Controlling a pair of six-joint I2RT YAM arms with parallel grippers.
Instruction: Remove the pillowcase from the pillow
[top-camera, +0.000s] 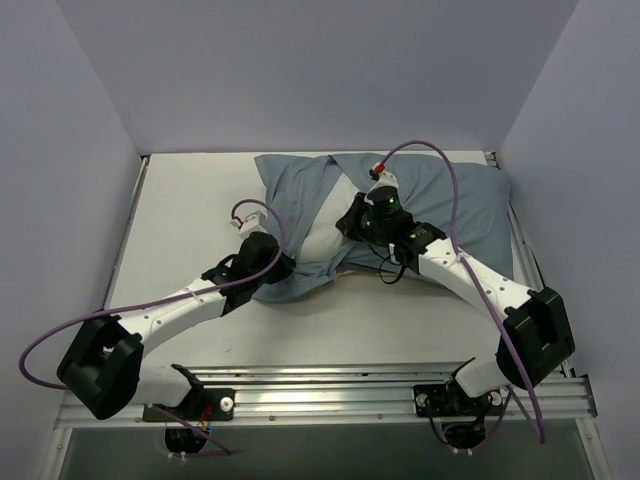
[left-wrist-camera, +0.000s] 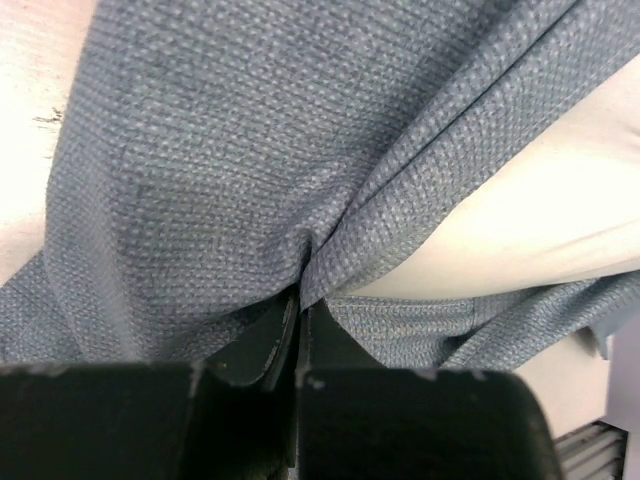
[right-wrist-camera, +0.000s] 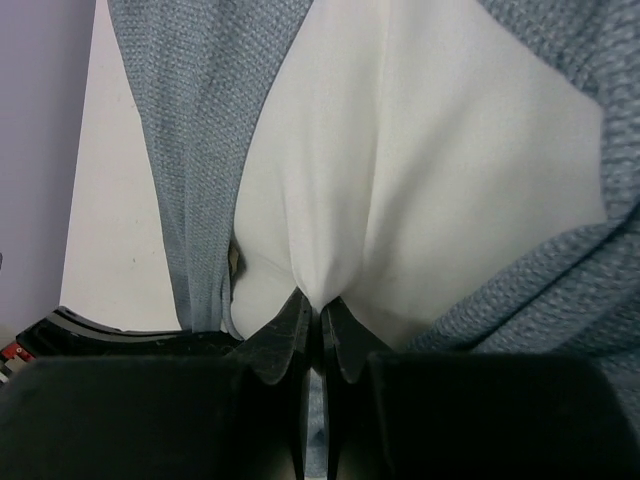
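At twelve o'clock on the table (top-camera: 190, 220) lies the pillow (top-camera: 335, 238), partly inside the pillowcase (top-camera: 455, 205); left gripper (top-camera: 278, 268) at its seven o'clock corner, right gripper (top-camera: 352, 226) on its middle.

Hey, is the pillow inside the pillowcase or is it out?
Mostly in. Only a white strip of the pillow shows through the opening; the pillowcase covers the rest.

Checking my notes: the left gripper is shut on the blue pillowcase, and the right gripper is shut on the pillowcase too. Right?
Not quite. The right gripper is shut on the white pillow, not the pillowcase, as the right wrist view shows. The left gripper is shut on the blue pillowcase, as you said.
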